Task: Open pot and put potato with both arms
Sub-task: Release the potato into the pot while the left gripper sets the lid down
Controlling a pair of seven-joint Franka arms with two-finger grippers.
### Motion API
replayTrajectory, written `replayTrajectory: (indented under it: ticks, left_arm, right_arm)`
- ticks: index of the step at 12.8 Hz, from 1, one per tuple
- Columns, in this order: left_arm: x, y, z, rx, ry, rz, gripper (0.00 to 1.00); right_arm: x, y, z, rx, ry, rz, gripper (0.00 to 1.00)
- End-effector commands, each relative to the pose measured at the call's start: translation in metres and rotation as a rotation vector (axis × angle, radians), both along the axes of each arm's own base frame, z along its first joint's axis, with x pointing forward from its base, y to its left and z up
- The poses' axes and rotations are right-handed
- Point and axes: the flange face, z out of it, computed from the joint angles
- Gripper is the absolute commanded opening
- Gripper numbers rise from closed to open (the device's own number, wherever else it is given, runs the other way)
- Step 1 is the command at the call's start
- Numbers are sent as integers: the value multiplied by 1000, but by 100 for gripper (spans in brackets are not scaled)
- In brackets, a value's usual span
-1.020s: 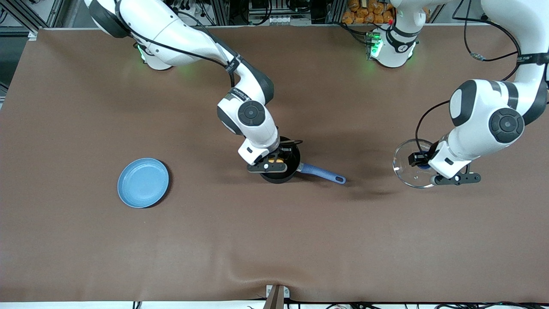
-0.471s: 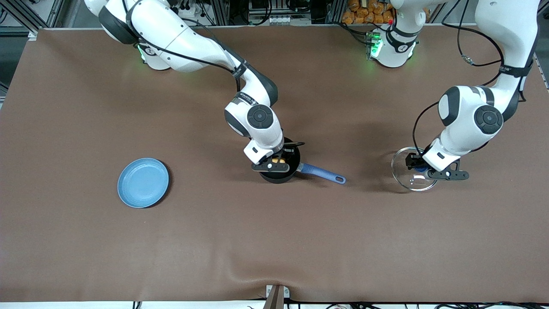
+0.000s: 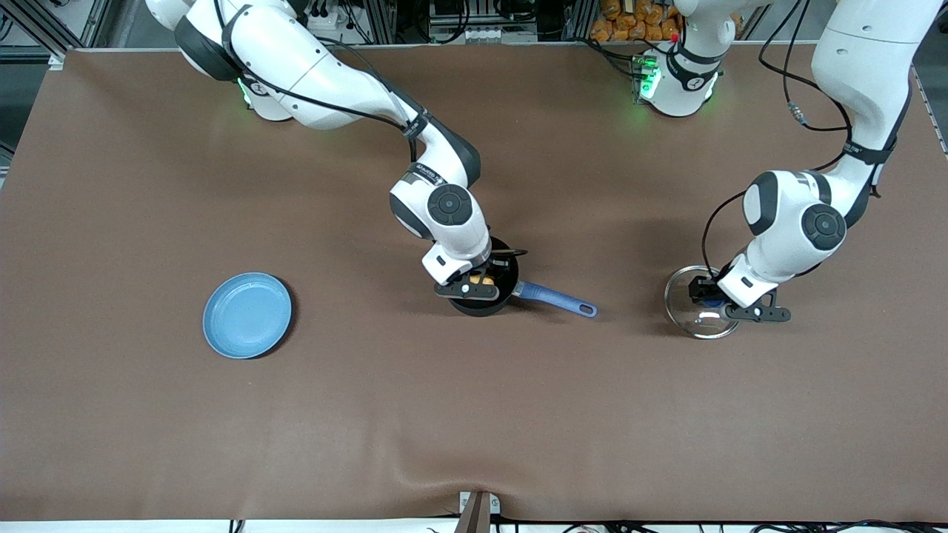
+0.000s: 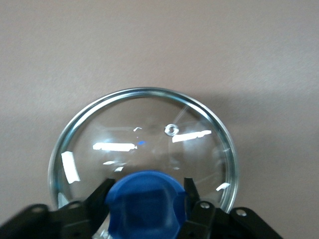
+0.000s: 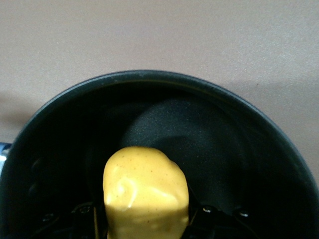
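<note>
Our right claw (image 3: pixel 478 282) is clamped on the potato (image 3: pixel 480 280), holding it down inside the open pot (image 3: pixel 498 295); in the right wrist view the yellow potato (image 5: pixel 145 191) sits between the fingers with the pot's black rim (image 5: pixel 149 75) curving around it. We cannot tell whether the potato touches the pot's floor. From under this claw the pot's long blue handle (image 3: pixel 559 300) runs toward the left arm's end of the tabletop (image 3: pixel 474 414). Our left claw (image 3: pixel 709 291) grips the blue knob (image 4: pixel 145 204) of the glass lid (image 3: pixel 695 312), its fingers (image 4: pixel 191 191) pressed to either side of the knob, low over the tabletop and well apart from the pot. A blue plate (image 3: pixel 246 315) lies well away from our right claw, toward the right arm's end of the tabletop.
</note>
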Motion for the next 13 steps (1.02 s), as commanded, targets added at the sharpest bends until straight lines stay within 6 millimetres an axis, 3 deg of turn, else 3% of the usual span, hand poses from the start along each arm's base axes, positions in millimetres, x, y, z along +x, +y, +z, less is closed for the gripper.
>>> replayTrajectory:
  ticks: [1, 2, 4, 6, 7, 10, 12, 13]
  left_arm:
    - [13, -16, 20, -3, -43, -7, 100]
    - [13, -34, 34, -13, -59, -22, 100]
    - [13, -41, 79, 6, -82, -19, 100]
    - [13, -56, 149, 43, -90, -52, 100]
    - [14, -65, 196, 71, -87, -78, 100]
    - [20, -92, 324, 92, 3, -106, 100]
    - [16, -95, 389, 76, -17, -105, 100]
    - [13, -92, 411, 75, -19, -101, 100]
  right_arm:
    - [2, 7, -1, -4, -20, -22, 89]
    - [3, 6, -1, -6, -20, -21, 95]
    - [8, 2, 7, -8, -29, -20, 100]
    - [16, -4, 32, -33, -70, 6, 100]
    - [20, -13, 41, -83, -46, 3, 100]
    - [24, -21, 101, -152, -38, 22, 100]
    - [37, -47, 161, -158, -77, 30, 100]
    - [42, -64, 191, -168, -83, 3, 100]
